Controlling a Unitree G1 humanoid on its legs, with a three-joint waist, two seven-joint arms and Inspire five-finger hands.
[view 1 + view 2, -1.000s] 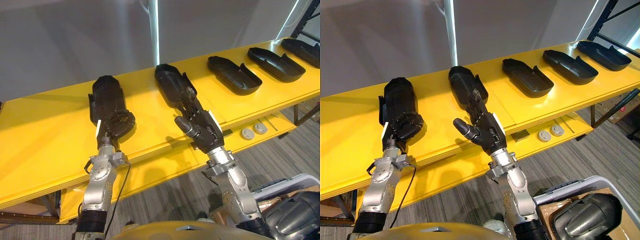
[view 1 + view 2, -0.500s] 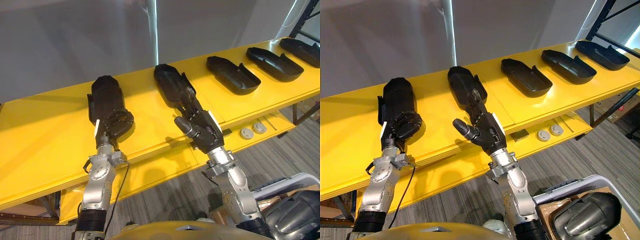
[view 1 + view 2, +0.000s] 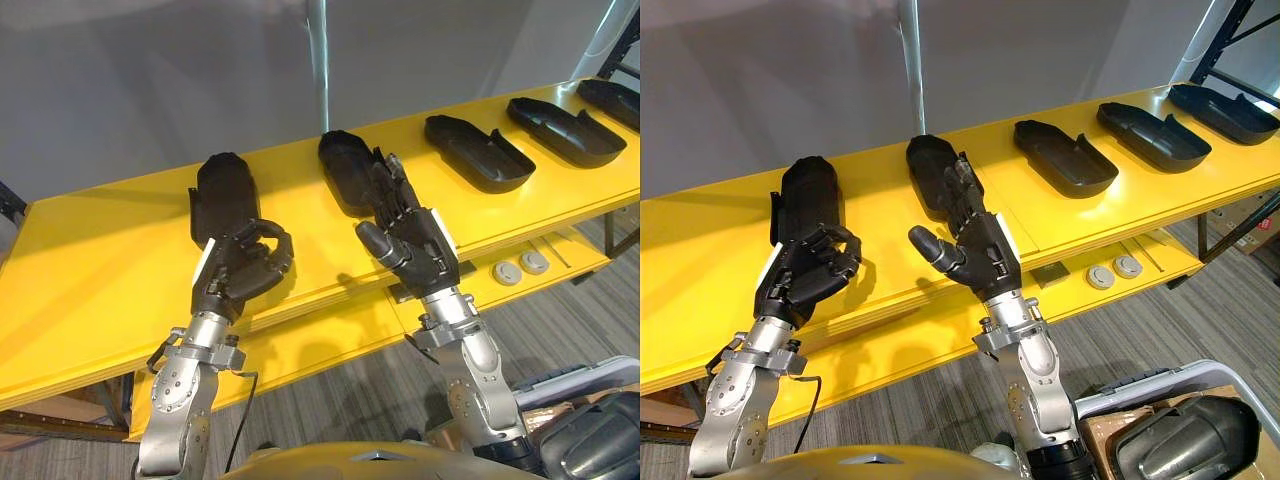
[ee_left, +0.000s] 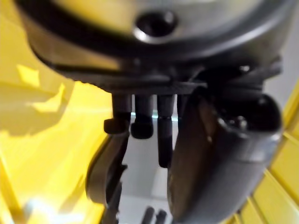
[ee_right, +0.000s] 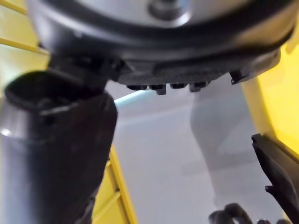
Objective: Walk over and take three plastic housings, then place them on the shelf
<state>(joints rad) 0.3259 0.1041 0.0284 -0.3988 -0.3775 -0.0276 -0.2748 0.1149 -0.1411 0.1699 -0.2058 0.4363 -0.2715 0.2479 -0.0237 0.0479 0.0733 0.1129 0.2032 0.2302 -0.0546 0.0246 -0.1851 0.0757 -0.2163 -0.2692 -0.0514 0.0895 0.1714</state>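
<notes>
Several black plastic housings lie in a row on the yellow shelf (image 3: pixel 100 260). The leftmost housing (image 3: pixel 222 192) lies just beyond my left hand (image 3: pixel 240 272), which hovers near the shelf's front edge with curled fingers and nothing in it. In the left wrist view the second housing (image 4: pixel 106 173) shows past the curled fingers (image 4: pixel 140 127). My right hand (image 3: pixel 412 245) is open, its straight fingers raised over the near end of the second housing (image 3: pixel 348 172). Three more housings (image 3: pixel 472 152) (image 3: pixel 560 126) (image 3: pixel 612 100) follow to the right.
A grey wall with a bright vertical pole (image 3: pixel 318 60) backs the shelf. A lower yellow ledge holds two round grey discs (image 3: pixel 522 270) and a small dark block (image 3: pixel 1049 276). A grey bin (image 3: pixel 1140 390) stands on the carpet at lower right.
My left hand has drawn back off the leftmost housing and lifted, fingers still curled. My right hand has moved a little with fingers still open over the second housing. The camera has shifted slightly.
</notes>
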